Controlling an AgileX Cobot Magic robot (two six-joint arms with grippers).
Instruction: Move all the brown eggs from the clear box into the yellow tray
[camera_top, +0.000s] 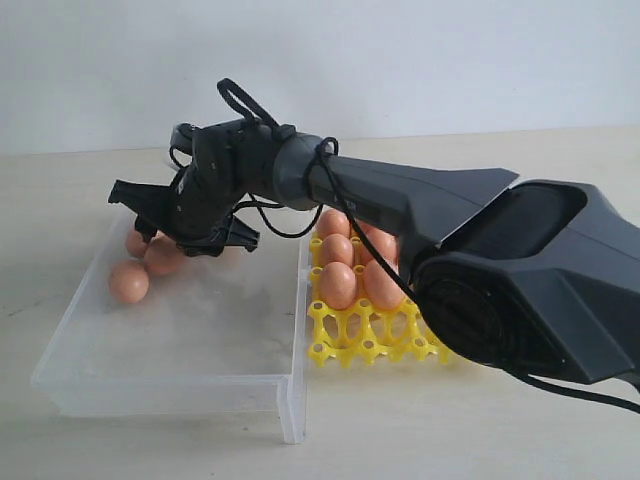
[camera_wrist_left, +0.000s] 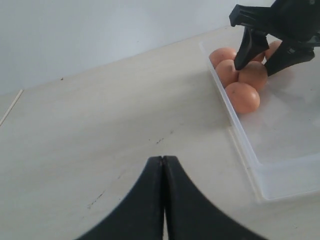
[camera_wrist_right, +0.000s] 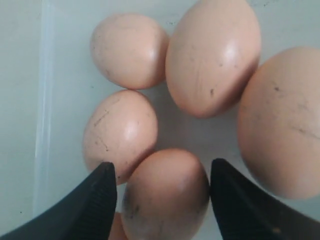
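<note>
Several brown eggs lie bunched in the far left corner of the clear box (camera_top: 290, 395); one egg (camera_top: 129, 282) is nearest the front of the group. My right gripper (camera_top: 190, 245) reaches across into that corner and stands open. Its fingers straddle one egg (camera_wrist_right: 165, 200) that rests among the others, with a thin gap showing on one side. The left wrist view shows the same gripper (camera_wrist_left: 255, 69) astride an egg (camera_wrist_left: 252, 75). The yellow tray (camera_top: 350, 340) to the right of the box holds several eggs (camera_top: 338, 284) in its back cups. My left gripper (camera_wrist_left: 163, 158) is shut and empty.
The left gripper hovers over bare tabletop (camera_wrist_left: 100, 125) to the left of the box wall (camera_wrist_left: 240, 135). The right arm's dark body (camera_top: 520, 280) hides the right part of the tray. The tray's front cups (camera_top: 365, 345) hold nothing.
</note>
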